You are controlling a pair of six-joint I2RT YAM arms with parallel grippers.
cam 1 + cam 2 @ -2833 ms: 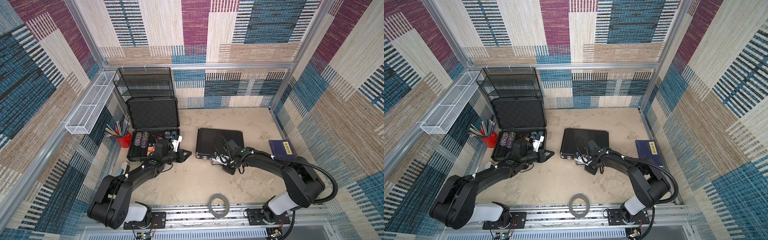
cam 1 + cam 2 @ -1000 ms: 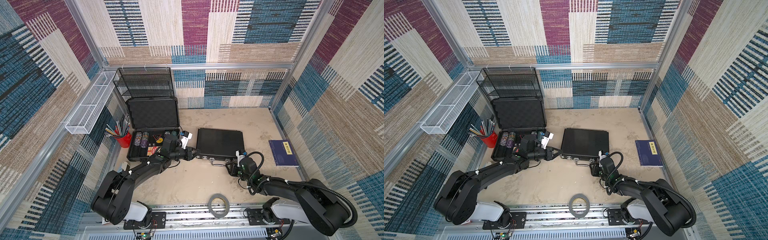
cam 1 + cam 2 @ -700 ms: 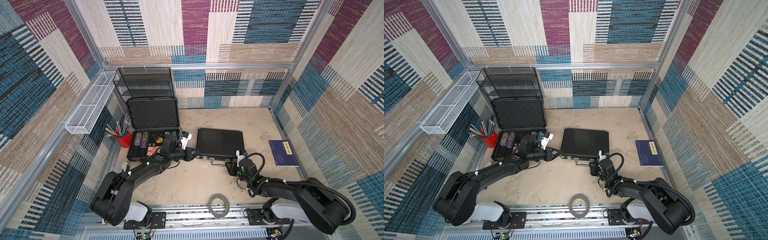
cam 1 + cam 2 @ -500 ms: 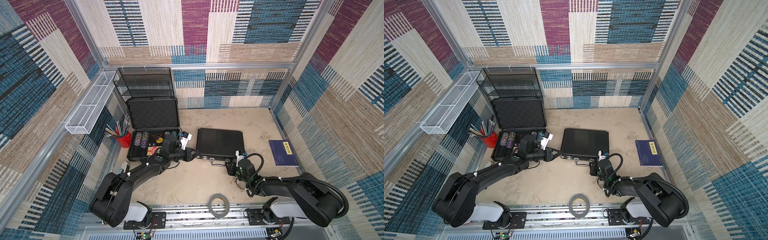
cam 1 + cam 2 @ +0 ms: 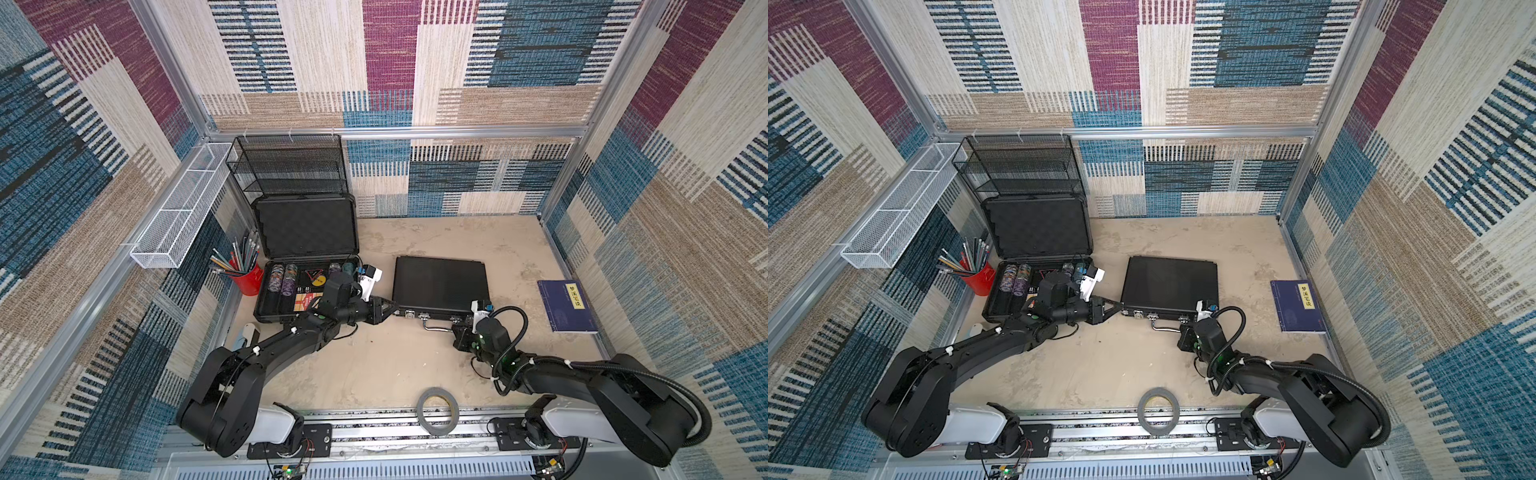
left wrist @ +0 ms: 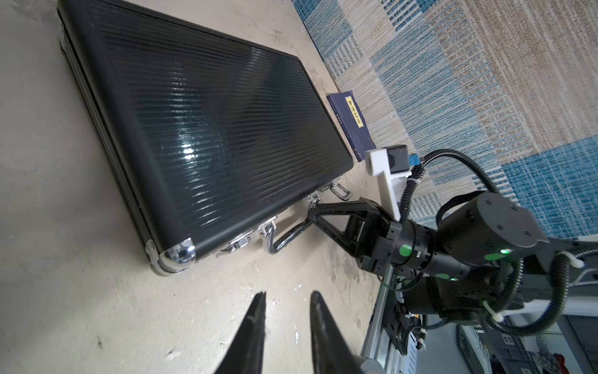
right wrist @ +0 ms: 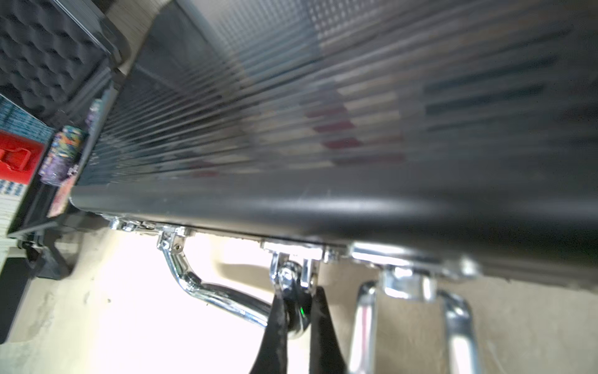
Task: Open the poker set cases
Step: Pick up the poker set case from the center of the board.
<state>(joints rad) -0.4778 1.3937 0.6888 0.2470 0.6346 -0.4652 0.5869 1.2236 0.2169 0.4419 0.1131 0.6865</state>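
The larger poker set case [image 5: 305, 291] lies open at the left, lid [image 5: 307, 226] upright, chips showing in its base. The slimmer black case [image 5: 440, 284] [image 5: 1169, 284] lies closed in the middle. Its silver handle [image 5: 434, 328] [image 6: 288, 238] faces the front. My right gripper [image 5: 457, 330] [image 7: 297, 298] is shut on the right end of that handle, by its hinge. My left gripper [image 5: 390, 309] [image 6: 286, 296] hovers low by the case's front left corner, its jaws a little apart with nothing between them.
A dark blue book [image 5: 567, 305] lies by the right wall. A tape roll [image 5: 437, 409] rests at the front edge. A red cup of pencils [image 5: 247, 278], a black mesh shelf [image 5: 291, 166] and a white wire basket [image 5: 183, 208] line the left side.
My right gripper has closed on the handle's right end. Earlier the right arm came off the case top to its front, and the left gripper shifted right to the case's corner.
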